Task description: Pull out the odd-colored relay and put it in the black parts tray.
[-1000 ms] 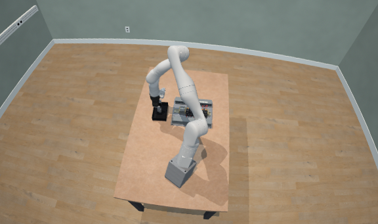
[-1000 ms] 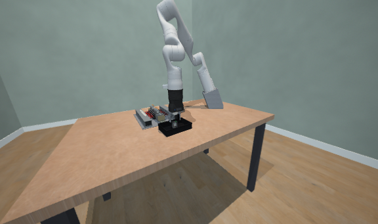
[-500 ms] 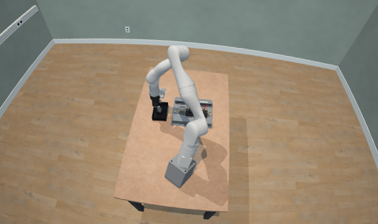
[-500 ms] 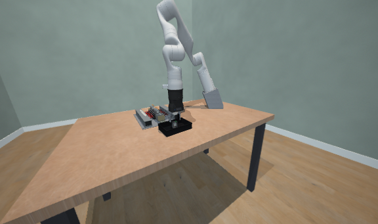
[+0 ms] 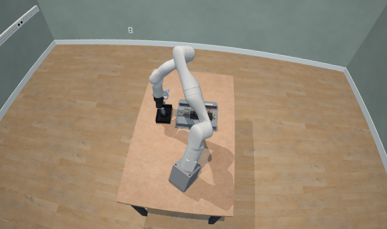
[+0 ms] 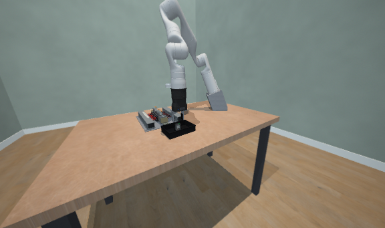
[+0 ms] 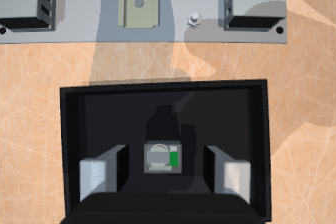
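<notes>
No legible markings in any view.
Relay panel (image 7: 139,31), black parts tray (image 7: 164,90), relay (image 7: 163,158) with green button, arm, wall outlet (image 5: 130,29): no text, brand, number or sign can be read on any of them; any print on the panel's parts is too small and blurred to tell.
</notes>
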`<state>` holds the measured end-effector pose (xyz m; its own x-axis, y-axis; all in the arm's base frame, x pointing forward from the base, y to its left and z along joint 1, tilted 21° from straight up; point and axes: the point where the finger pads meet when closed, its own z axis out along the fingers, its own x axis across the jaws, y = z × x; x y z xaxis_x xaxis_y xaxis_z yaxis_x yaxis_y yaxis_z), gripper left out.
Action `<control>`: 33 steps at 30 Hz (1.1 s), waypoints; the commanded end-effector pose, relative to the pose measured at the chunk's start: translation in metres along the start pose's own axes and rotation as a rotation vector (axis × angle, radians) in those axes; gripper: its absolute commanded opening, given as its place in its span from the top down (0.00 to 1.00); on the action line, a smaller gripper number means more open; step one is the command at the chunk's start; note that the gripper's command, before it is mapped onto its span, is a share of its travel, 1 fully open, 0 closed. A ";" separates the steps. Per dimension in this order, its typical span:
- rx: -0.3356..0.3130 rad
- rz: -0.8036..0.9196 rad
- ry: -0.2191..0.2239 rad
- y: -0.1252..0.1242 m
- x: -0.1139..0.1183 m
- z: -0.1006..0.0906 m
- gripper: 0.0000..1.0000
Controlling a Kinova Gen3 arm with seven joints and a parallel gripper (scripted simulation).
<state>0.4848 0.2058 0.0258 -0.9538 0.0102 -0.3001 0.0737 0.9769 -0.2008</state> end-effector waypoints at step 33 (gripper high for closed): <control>-0.006 -0.001 -0.002 0.001 0.000 -0.069 0.02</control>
<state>0.4651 0.2187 0.0879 -0.9535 0.0098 -0.3014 0.0731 0.9772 -0.1994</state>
